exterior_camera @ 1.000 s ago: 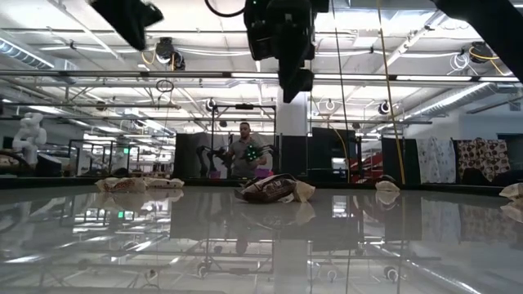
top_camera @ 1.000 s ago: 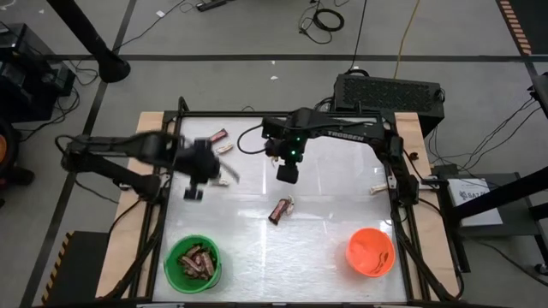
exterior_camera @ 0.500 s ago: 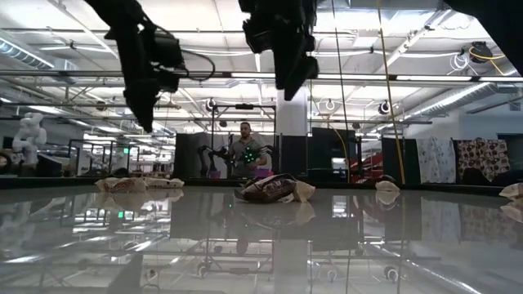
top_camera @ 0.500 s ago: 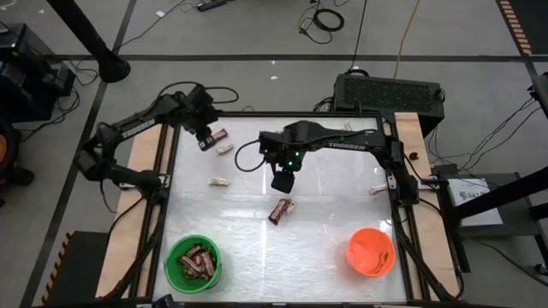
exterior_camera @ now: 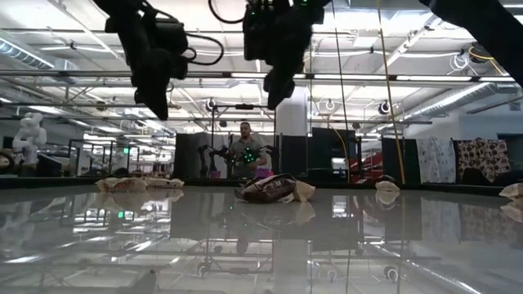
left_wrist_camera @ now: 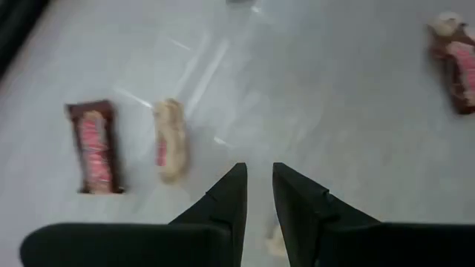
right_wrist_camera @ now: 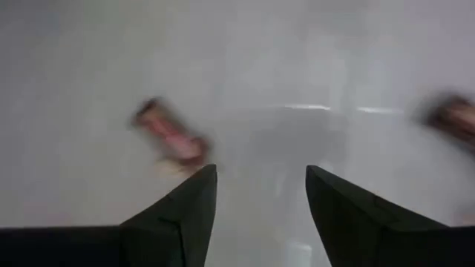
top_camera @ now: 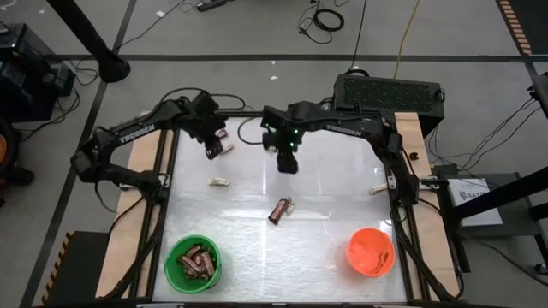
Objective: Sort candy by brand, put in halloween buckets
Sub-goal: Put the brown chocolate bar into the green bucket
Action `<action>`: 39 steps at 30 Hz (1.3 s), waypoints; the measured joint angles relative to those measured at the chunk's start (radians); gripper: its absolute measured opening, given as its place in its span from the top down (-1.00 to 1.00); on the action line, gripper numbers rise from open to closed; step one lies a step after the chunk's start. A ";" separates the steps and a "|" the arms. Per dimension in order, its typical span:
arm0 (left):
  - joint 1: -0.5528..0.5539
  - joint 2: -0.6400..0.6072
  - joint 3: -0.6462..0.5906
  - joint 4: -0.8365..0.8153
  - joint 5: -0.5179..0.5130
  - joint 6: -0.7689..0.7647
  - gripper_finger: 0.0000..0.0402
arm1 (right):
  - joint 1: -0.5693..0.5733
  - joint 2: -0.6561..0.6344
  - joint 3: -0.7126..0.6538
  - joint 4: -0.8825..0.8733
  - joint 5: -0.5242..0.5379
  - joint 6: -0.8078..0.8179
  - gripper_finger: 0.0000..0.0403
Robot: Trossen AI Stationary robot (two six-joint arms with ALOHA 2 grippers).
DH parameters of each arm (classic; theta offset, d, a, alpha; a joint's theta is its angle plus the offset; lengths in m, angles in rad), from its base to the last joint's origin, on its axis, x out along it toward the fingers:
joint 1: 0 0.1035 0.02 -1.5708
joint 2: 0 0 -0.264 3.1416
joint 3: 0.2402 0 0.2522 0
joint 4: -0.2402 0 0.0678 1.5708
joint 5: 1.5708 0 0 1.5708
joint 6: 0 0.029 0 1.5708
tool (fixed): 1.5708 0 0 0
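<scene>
My left gripper hangs over the table's far left, its fingers a narrow gap apart with nothing between them. Below it lie a dark reddish-brown bar and a cream bar. My right gripper hangs open above the table's far middle, holding nothing. A dark bar with a cream one lies at the centre. The green bucket at the near left holds several dark bars. The orange bucket stands at the near right.
More cream bars lie at the left and by the right edge. A black frame runs round the table. A person stands far behind the table in the low view.
My left gripper has swung from the table's left middle toward the far edge, turning as it went, and now hangs over the bars at the far left. My right gripper has rolled and gone toward the near edge, then back toward the far edge.
</scene>
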State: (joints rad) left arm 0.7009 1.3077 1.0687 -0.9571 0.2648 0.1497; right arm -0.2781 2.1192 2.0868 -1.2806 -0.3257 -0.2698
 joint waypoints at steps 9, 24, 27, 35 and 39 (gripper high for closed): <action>-0.123 -0.041 0.000 0.086 -0.004 -0.011 0.63 | 0.113 0.081 0.000 -0.127 -0.044 -0.415 0.01; -0.167 -0.034 -0.067 0.155 -0.008 0.047 0.63 | 0.302 0.203 0.000 -0.116 0.215 -0.207 0.01; -0.168 -0.034 -0.089 0.168 -0.008 0.048 0.63 | 0.300 0.203 0.000 -0.081 0.227 -0.143 0.01; -0.179 -0.034 -0.134 0.201 0.043 0.042 0.63 | 0.301 0.205 -0.016 -0.073 0.227 -0.112 0.01; -0.195 -0.034 -0.134 0.221 0.046 0.042 0.63 | 0.301 0.206 -0.055 -0.052 0.225 -0.109 0.01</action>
State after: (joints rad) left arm 0.5058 1.2732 0.9348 -0.7363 0.3103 0.1913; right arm 0.0227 2.3249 2.0322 -1.3328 -0.1005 -0.3785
